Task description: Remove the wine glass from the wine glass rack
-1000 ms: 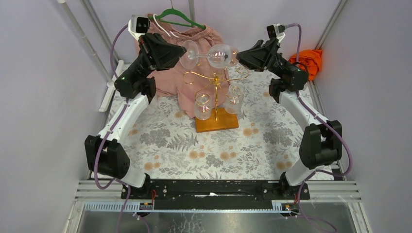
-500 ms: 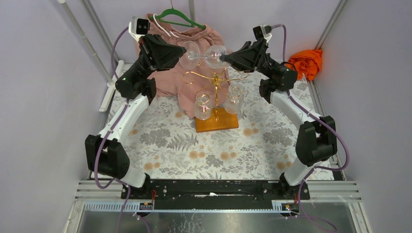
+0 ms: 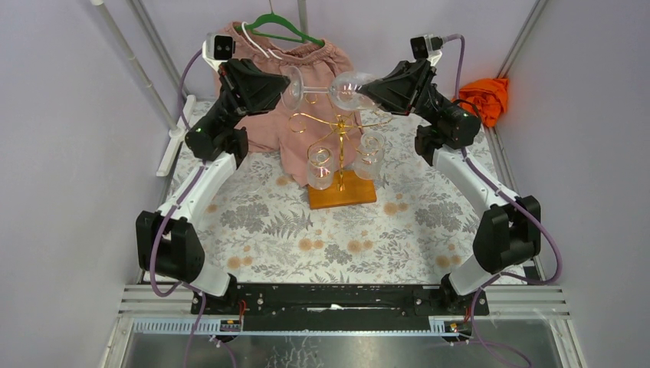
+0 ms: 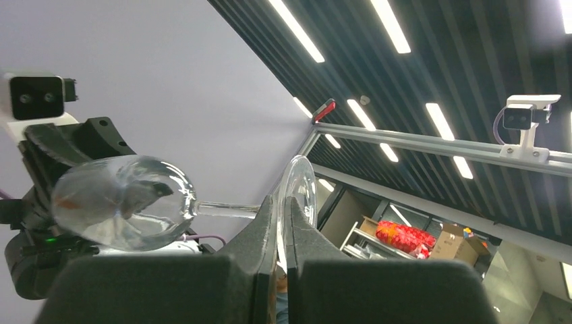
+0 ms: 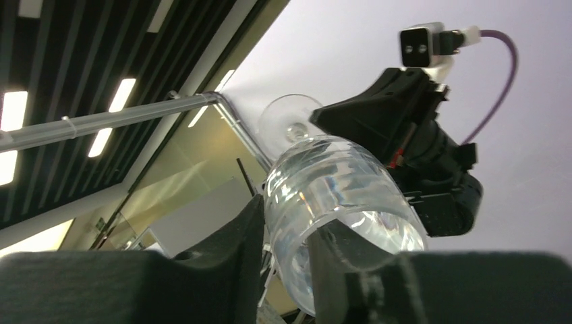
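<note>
A clear wine glass lies sideways in the air above the wine glass rack, a gold wire stand on an orange-brown wooden base. My left gripper is shut on the glass's round foot, edge-on between the jaws in the left wrist view. My right gripper is closing on the wall of the bowl, with one finger inside the rim and one outside. Two more glasses hang upside down on the rack.
A pink garment on a green hanger hangs behind the rack. An orange cloth lies at the back right. A floral tablecloth covers the table. Metal frame posts stand at the sides.
My right gripper is closing further on the rim of the bowl. The glass still sits at about the same height, held only by the foot. The left gripper kept its hold on the foot.
</note>
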Controlling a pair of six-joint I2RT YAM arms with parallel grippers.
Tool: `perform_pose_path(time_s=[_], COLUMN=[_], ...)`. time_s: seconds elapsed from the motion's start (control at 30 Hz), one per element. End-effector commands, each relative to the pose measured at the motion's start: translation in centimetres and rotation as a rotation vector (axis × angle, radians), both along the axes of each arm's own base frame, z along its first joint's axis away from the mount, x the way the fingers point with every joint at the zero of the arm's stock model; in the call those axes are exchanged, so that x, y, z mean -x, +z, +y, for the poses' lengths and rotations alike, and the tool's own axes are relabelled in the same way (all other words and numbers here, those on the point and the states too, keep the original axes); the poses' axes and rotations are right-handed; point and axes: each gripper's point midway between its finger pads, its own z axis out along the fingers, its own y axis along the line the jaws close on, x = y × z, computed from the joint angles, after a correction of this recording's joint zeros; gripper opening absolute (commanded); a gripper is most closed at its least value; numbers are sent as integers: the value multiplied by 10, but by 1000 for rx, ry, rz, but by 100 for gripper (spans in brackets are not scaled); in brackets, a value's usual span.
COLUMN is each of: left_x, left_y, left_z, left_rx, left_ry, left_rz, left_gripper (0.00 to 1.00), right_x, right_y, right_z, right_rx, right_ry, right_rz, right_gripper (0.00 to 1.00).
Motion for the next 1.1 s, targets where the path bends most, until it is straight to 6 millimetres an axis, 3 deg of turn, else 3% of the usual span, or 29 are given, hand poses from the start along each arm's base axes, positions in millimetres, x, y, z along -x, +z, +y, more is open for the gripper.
perform_pose_path(time_s=[0.0, 0.17, 0.33, 0.57, 0.77, 0.97, 1.07], left_x=[-9, -10, -7, -5, -13, -39, -63], left_y=[-16, -15, -6, -8, -13, -22, -30], left_z=[-10, -13, -18, -23, -24, -19, -14], left_rx=[-51, -74, -126, -201, -251, -334, -426], left_ry=[-40, -38, -26, 46, 112, 275, 400], left_rz=[55, 39, -1, -12, -12, 3, 50], left_gripper=[0, 0, 0, 21, 46, 53, 53], right_x=[63, 64, 62, 68, 92, 113, 116], right_y=[31, 30, 27, 28, 41, 49, 52], right_z=[-15, -16, -15, -18, -25, -29, -31], right_rx=[-116, -117, -109, -114, -97, -24, 40], right_ry=[21, 21, 38, 24, -38, -180, -283], right_rz=[-243, -237, -205, -214, -274, -348, -365], right_gripper=[26, 18, 0, 0, 0, 0, 0])
